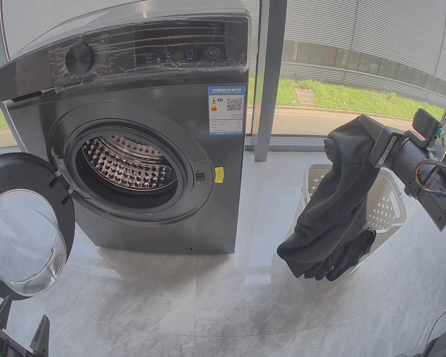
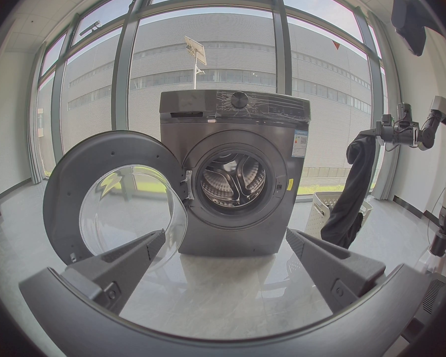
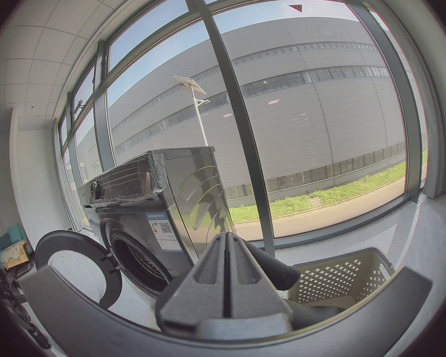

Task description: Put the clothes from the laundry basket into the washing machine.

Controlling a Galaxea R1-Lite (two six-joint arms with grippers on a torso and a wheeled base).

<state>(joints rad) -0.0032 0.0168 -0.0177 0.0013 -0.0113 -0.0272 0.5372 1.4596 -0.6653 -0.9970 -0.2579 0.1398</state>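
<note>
A grey front-loading washing machine (image 1: 134, 125) stands at the left with its round door (image 1: 25, 229) swung open and the steel drum (image 1: 126, 164) bare. My right gripper (image 1: 364, 125) is shut on a dark garment (image 1: 337, 209), which hangs from it above the white laundry basket (image 1: 389, 204) to the right of the machine. In the right wrist view the fingers (image 3: 203, 278) are pressed together over the dark cloth (image 3: 275, 271). My left gripper (image 2: 223, 249) is open, low and in front of the machine (image 2: 238, 169), holding nothing.
Tall window frames (image 1: 270, 65) stand behind the machine and the basket. Pale glossy floor tiles (image 1: 233, 298) stretch between the machine and me. The open door (image 2: 114, 194) juts out toward the left arm's side.
</note>
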